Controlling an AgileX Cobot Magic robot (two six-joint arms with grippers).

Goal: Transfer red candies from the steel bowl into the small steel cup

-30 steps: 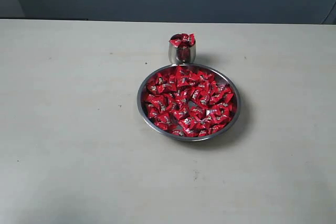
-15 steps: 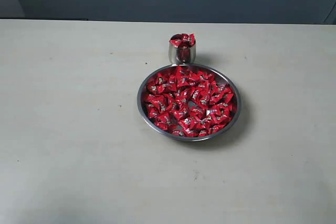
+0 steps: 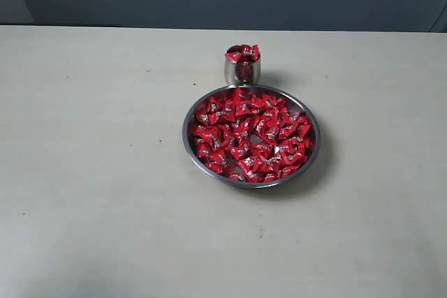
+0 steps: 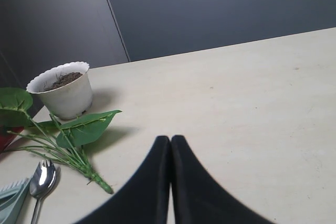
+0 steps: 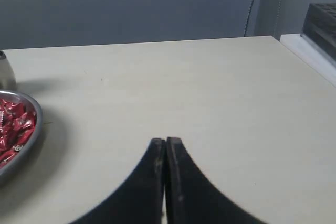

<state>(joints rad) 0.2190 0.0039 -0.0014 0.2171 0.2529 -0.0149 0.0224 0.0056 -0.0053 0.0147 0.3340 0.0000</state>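
Observation:
The steel bowl (image 3: 192,146) sits mid-table, filled with many red candies (image 3: 251,134). Just behind it stands the small steel cup (image 3: 242,71), with red candies heaped above its rim (image 3: 242,52). Neither gripper shows in the exterior view. My left gripper (image 4: 170,139) is shut with nothing in it, over bare table far from the bowl. My right gripper (image 5: 166,141) is shut and empty too; the steel bowl's rim (image 5: 37,129) with candies (image 5: 13,124) and the cup's edge (image 5: 6,72) show at the side of the right wrist view.
A white pot of soil (image 4: 63,90), a green leafy sprig (image 4: 73,135), a metal spoon (image 4: 41,179) and a pale green utensil (image 4: 11,198) lie by the left gripper. A dark rack (image 5: 321,24) stands past the table's edge in the right wrist view.

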